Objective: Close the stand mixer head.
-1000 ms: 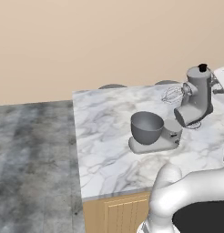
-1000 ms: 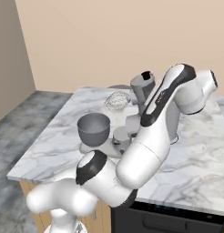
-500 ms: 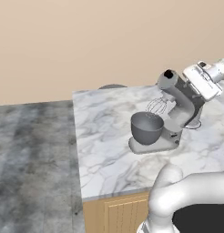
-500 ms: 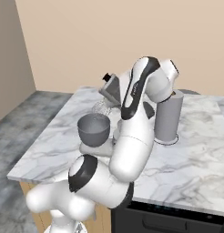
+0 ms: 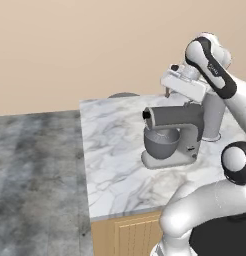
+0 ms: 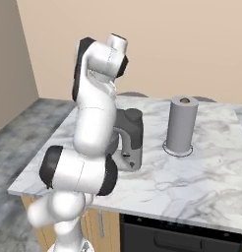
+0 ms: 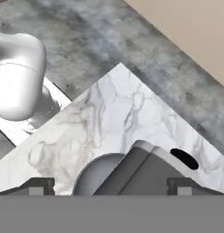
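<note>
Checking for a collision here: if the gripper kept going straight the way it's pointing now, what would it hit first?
Most likely the stand mixer head, which lies right ahead between the gripper fingertips in the hand view. The mixing bowl sits beside and below it; depth is uncertain.

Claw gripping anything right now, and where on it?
Nothing held. The claw sits just above the stand mixer head, which lies level over the bowl; its tips straddle the head without clamping.

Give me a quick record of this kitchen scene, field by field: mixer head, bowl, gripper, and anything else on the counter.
mixer head: stand mixer head lowered, lying level over the bowl, black knob facing the counter's left edge
bowl: grey mixing bowl seated on the mixer base, under the head
gripper: gripper above the head's rear; whether it touches cannot be told; fingers spread
other: tall grey cylinder upright on the marble counter, behind the mixer
</note>
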Tool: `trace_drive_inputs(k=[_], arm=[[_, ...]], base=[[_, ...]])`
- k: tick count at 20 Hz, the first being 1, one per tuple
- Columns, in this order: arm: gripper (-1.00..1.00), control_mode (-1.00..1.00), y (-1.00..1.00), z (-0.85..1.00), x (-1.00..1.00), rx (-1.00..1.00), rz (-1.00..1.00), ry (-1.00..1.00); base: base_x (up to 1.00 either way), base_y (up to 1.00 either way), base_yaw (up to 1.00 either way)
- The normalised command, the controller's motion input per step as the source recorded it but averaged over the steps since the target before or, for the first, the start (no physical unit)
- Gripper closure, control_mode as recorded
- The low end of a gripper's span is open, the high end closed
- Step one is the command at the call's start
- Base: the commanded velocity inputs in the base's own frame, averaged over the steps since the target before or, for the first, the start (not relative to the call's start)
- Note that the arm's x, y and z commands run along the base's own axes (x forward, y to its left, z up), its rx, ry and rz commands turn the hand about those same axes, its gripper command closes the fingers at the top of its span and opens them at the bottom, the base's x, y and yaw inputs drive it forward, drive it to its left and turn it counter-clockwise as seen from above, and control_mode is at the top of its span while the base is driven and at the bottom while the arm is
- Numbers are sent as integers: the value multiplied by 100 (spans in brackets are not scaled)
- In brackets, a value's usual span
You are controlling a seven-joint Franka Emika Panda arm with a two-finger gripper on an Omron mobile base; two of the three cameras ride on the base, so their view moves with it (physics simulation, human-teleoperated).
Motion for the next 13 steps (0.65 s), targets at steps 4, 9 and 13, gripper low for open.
trace_drive_inputs(k=[4,9,13], arm=[[-100,-100,71,-25,-11,-29,0,-15],[-100,-100,29,-30,-37,-1,-4,-10],[-100,-100,16,-5,-46,0,-7,-12]], base=[[0,0,0],[0,0,0],[0,0,0]])
